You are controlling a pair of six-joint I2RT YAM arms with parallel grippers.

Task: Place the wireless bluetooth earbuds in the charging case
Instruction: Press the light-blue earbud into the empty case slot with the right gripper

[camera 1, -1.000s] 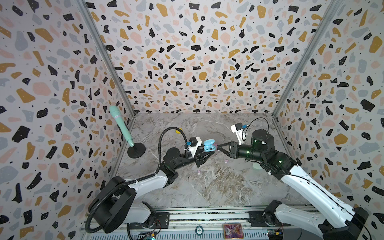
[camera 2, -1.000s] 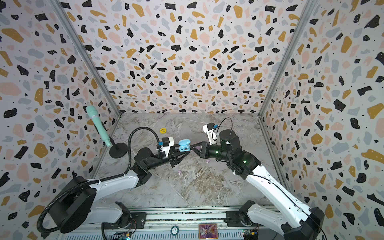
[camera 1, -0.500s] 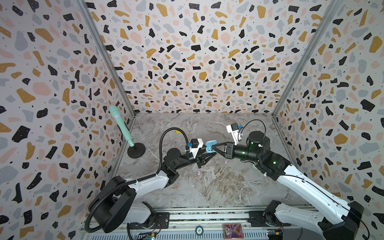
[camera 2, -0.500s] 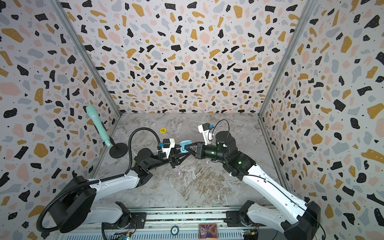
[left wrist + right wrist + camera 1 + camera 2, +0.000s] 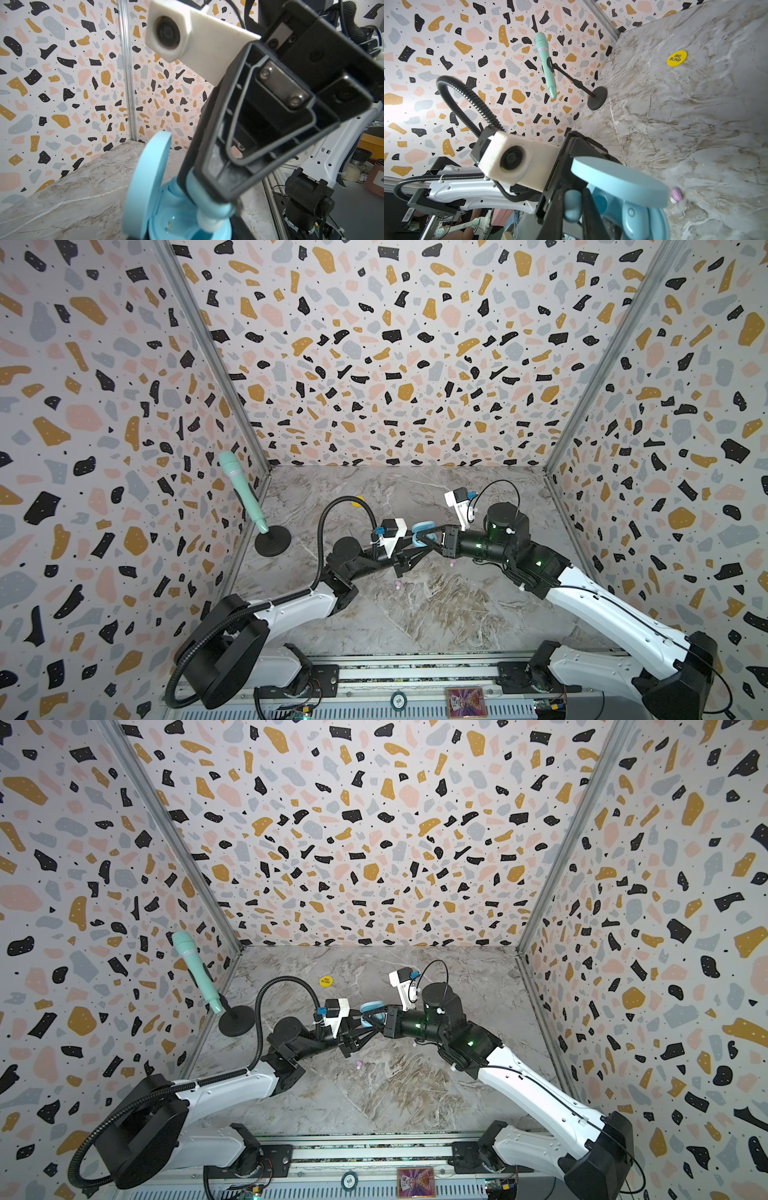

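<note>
My left gripper (image 5: 420,548) (image 5: 187,236) is shut on the base of the light blue charging case (image 5: 424,527) (image 5: 371,1007) (image 5: 162,218), held above the table with its lid (image 5: 145,187) (image 5: 618,182) swung open. My right gripper (image 5: 419,536) (image 5: 572,218) is shut on a blue earbud (image 5: 572,205) (image 5: 209,207), whose whitish tip points down into the case's open base. Another blue earbud (image 5: 633,218) sits in the case. A pink earbud (image 5: 676,195) (image 5: 397,583) (image 5: 358,1063) lies on the marble table; another (image 5: 453,562) lies under the right arm.
A teal microphone (image 5: 243,493) (image 5: 545,64) leans on a black round stand (image 5: 272,541) by the left wall. A yellow round disc (image 5: 326,981) (image 5: 677,58) lies toward the back. Patterned walls close three sides; a metal rail (image 5: 395,672) runs along the front.
My right gripper has moved left with the blue earbud, from beside the case to right over its open base. The left gripper has held the case nearly still.
</note>
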